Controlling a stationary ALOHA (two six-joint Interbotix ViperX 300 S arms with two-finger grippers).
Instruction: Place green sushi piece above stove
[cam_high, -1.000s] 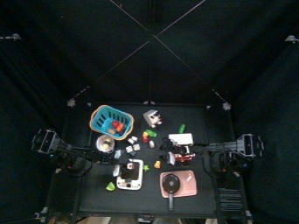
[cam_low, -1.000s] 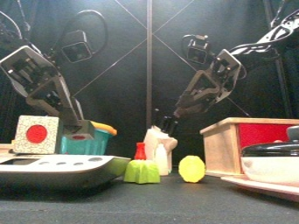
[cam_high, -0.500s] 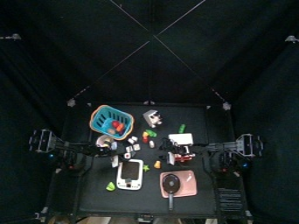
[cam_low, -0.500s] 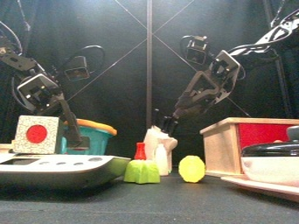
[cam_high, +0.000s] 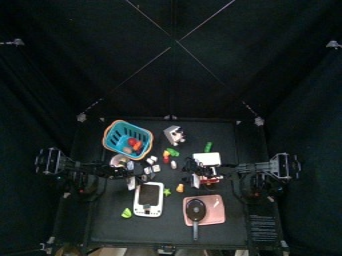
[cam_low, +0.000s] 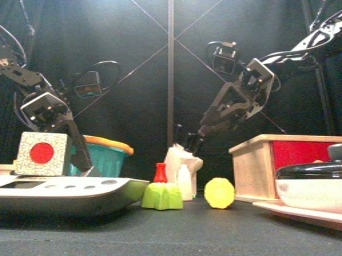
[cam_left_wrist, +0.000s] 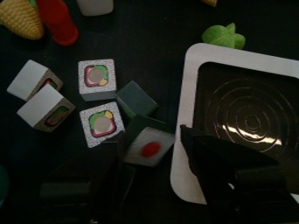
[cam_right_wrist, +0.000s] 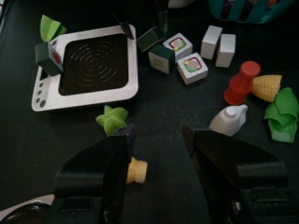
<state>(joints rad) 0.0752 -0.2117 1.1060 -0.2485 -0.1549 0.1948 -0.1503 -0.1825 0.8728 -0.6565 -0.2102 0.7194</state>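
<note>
In the left wrist view a dark green sushi piece (cam_left_wrist: 149, 147) with a red centre sits tipped against a dark green block, close to a corner of the white stove (cam_left_wrist: 251, 83) with its black burner. Two lighter green-rimmed pieces (cam_left_wrist: 101, 122) (cam_left_wrist: 97, 74) lie beside it. My left gripper (cam_left_wrist: 163, 179) hangs open and empty just over this group. My right gripper (cam_right_wrist: 170, 171) is open and empty, high over the table. It looks down on the stove (cam_right_wrist: 87, 66) and the sushi cluster (cam_right_wrist: 176, 52). The stove (cam_high: 150, 198) sits at the table's front left.
A teal basket (cam_high: 127, 137) stands at the back left, and a pink tray (cam_high: 203, 211) with a pan at the front right. A green star-shaped piece (cam_low: 162, 197), a yellow piece (cam_low: 219, 192), a white bottle (cam_low: 183, 175) and a wooden box (cam_low: 287, 160) stand near the front.
My left arm has moved toward the back of the table and folded lower. The right arm has not moved.
</note>
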